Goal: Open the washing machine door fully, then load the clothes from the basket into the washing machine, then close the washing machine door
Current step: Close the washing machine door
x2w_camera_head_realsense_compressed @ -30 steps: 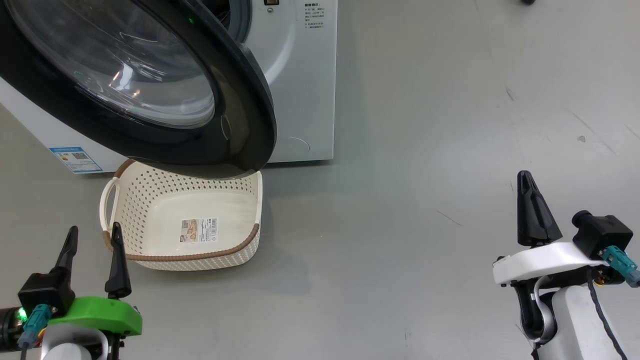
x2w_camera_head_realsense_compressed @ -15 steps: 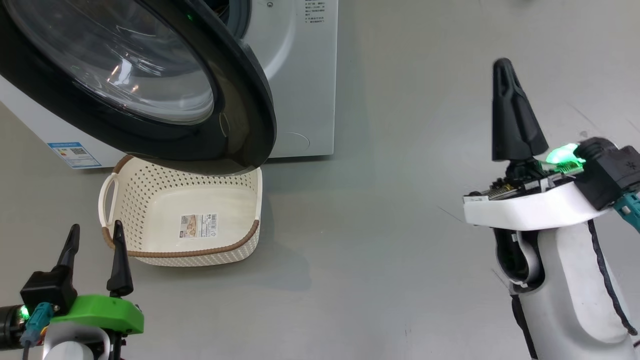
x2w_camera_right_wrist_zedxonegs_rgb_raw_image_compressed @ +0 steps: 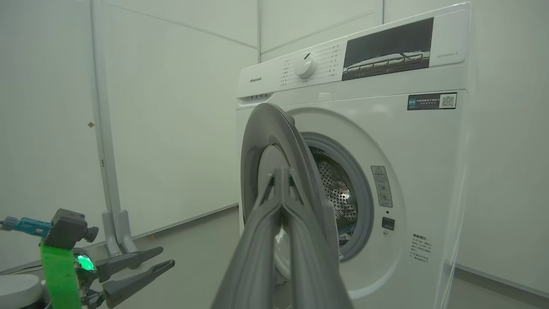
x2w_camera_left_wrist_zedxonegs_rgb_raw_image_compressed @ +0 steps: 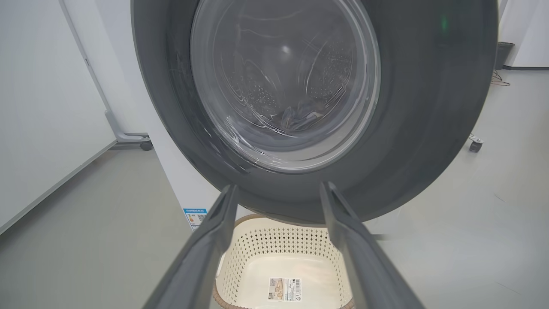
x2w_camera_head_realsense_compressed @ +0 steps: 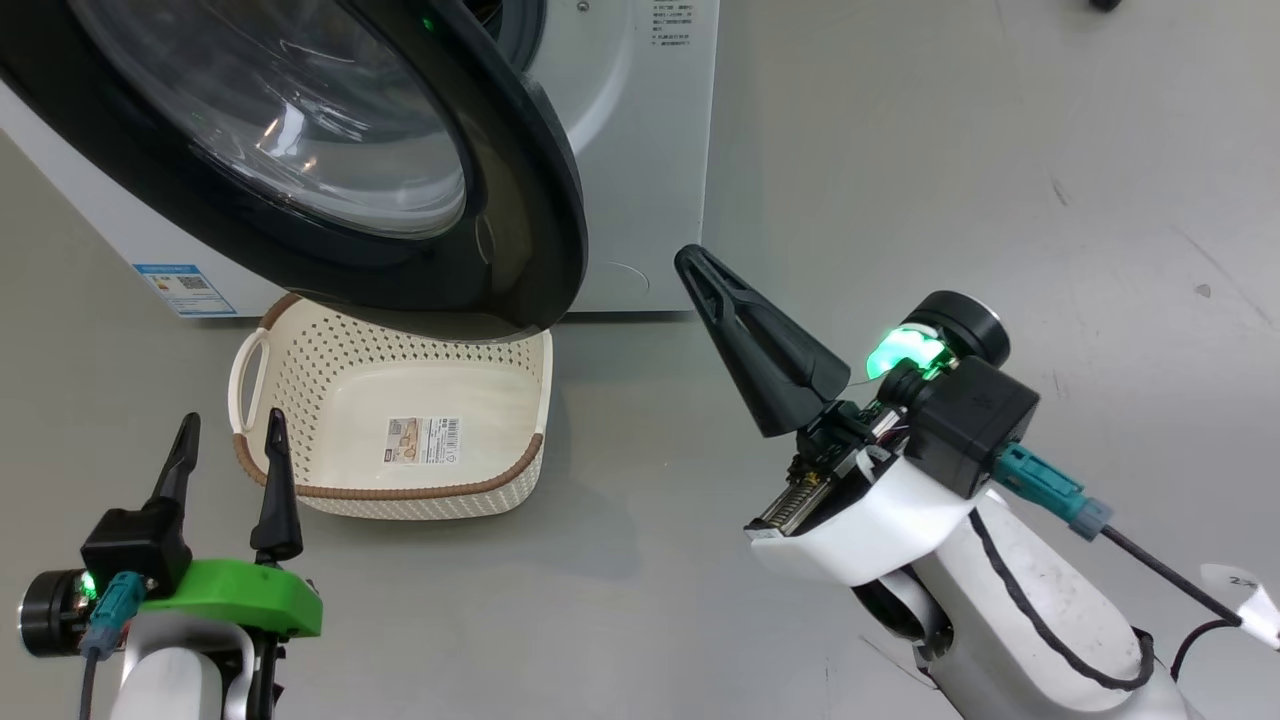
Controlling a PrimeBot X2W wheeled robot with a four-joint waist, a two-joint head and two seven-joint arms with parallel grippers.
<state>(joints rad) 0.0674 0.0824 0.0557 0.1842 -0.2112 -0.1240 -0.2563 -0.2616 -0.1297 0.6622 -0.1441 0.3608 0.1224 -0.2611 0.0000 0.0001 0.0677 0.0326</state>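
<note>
The washing machine door (x2w_camera_head_realsense_compressed: 520,200) stands swung out from the washing machine (x2w_camera_head_realsense_compressed: 650,150), above the basket (x2w_camera_head_realsense_compressed: 400,493), whose long axis runs left-right. The left gripper (x2w_camera_head_realsense_compressed: 232,420) has its jaws apart. The right gripper (x2w_camera_head_realsense_compressed: 700,268) has its jaws together and points toward the door.

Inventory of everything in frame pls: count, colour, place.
washer: 1, white, on the grey floor
door: 1, black rim with clear glass, swung open
basket: 1, cream with brown rim, on floor partly under door, empty
label: 1, white, on basket bottom
clothes: bluish fabric in drum, seen through door glass; count unclear
low sticker: 1, blue-white, low on washer
post: 1, white, beside washer by the wall
left gripper: 1, dark fingers on green mount, open, near basket
right gripper: 1, dark fingers on white mount, shut, pointing toward door edge
</note>
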